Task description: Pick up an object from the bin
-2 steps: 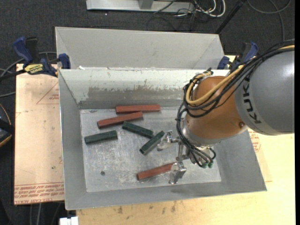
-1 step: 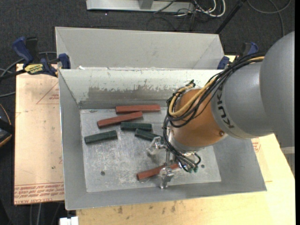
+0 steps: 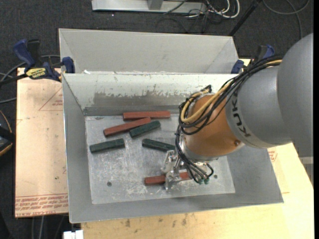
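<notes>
Against the bin's (image 3: 75, 148) front wall: arm (image 3: 264, 108) reaches in over the bin's right side. Long flat red-brown stick (image 3: 153, 180) lies on the bin floor, claw (image 3: 171, 176) down on its right half, grip cannot tell. Dark green stick (image 3: 157, 144) lies nearer the bin's middle.

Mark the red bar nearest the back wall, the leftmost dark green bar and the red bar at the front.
Back red bar (image 3: 147, 115): camera view, its middle.
Leftmost green bar (image 3: 107, 145): camera view, its middle.
Front red bar (image 3: 153, 180): camera view, its bare left end.
</notes>
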You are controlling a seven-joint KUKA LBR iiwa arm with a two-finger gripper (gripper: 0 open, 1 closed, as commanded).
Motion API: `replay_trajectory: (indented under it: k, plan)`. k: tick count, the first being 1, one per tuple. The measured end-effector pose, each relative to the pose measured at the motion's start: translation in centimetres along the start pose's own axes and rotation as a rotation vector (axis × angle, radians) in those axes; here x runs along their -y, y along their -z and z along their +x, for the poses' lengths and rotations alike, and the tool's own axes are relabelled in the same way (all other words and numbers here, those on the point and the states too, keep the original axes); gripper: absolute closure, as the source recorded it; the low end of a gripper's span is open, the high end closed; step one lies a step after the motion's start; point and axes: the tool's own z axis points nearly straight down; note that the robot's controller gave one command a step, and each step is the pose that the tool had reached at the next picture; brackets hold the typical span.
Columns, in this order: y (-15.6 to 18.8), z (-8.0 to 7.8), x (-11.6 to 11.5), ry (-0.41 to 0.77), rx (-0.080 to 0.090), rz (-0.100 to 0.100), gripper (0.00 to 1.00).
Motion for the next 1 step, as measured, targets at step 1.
replay_trajectory:
  k: [1]
  plan:
    - [0.0,0.0,0.0,0.0,0.0,0.0,1.0]
